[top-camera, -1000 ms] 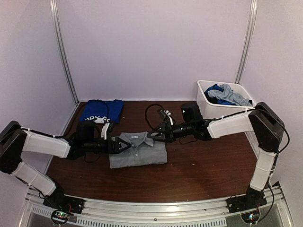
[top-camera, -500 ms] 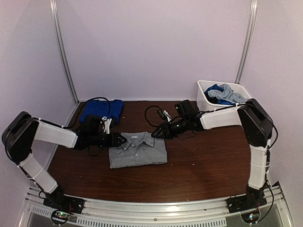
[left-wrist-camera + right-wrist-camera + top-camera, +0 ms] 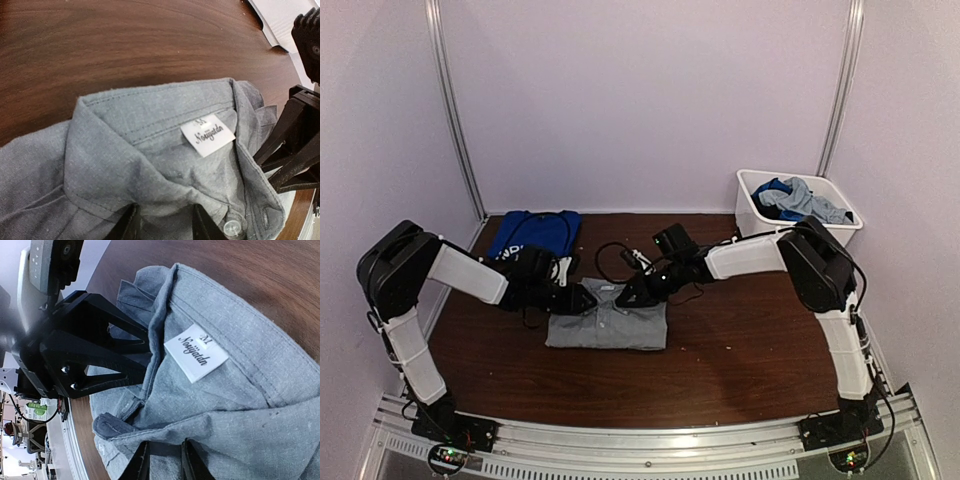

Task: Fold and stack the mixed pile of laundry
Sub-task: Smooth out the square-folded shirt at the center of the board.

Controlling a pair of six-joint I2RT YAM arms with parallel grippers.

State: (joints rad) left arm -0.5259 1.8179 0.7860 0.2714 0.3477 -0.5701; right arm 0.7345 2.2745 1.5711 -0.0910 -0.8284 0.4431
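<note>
A folded light-grey shirt (image 3: 608,322) lies mid-table with its collar toward the back. My left gripper (image 3: 582,298) is at the collar's left side and my right gripper (image 3: 628,296) at its right, nearly touching each other. In the left wrist view the left gripper (image 3: 165,225) is partly open over a bunched fold of the grey shirt (image 3: 150,150) below the white label (image 3: 207,134). In the right wrist view the right gripper (image 3: 165,460) pinches a fold of the grey shirt (image 3: 240,405) beside the collar. A folded royal-blue garment (image 3: 533,232) lies at the back left.
A white plastic bin (image 3: 760,235) stands at the back right, holding crumpled blue and grey garments (image 3: 800,200). Black cables loop over the table behind the shirt's collar (image 3: 620,255). Walls enclose the table on three sides.
Both grippers moved in over the grey shirt's collar and partly closed from wide open onto its cloth. The shirt's upper edge has bunched and shifted slightly.
</note>
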